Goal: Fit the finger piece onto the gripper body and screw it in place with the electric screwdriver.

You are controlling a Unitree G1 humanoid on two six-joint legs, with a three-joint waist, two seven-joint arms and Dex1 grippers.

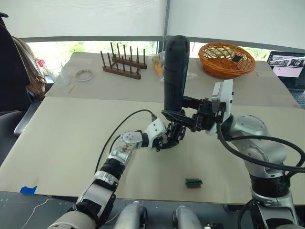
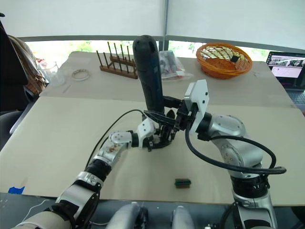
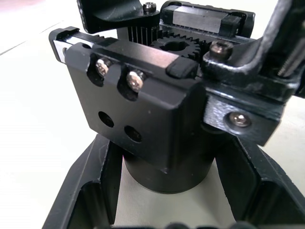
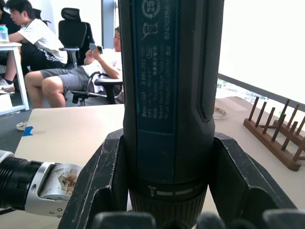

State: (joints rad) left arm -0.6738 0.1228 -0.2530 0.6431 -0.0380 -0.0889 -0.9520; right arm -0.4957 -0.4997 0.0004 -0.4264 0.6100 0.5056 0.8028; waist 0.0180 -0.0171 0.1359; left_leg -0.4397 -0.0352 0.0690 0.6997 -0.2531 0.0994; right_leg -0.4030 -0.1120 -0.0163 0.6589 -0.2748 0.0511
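Note:
The electric screwdriver (image 1: pixel 174 71) stands upright over the middle of the table, rounded end up. My right gripper (image 1: pixel 185 113) is shut on its lower part, one finger (image 4: pixel 102 176) on each side of the barrel. Right beneath it my left gripper (image 1: pixel 167 139) is shut on the gripper body (image 3: pixel 143 109), holding it by its round base just above the table. The body's top block carries two screws (image 3: pixel 119 74) and two empty holes. The screwdriver's bit is hidden behind the two grippers; the finger piece is in view on top of the gripper body.
A small green-and-black block (image 1: pixel 193 182) lies near the front edge. At the back stand a wooden peg rack (image 1: pixel 125 64), an orange basket (image 1: pixel 226 58), a tape ring (image 1: pixel 84 75) and a laptop (image 1: pixel 287 64). People sit on chairs (image 4: pixel 71 62) beyond the table.

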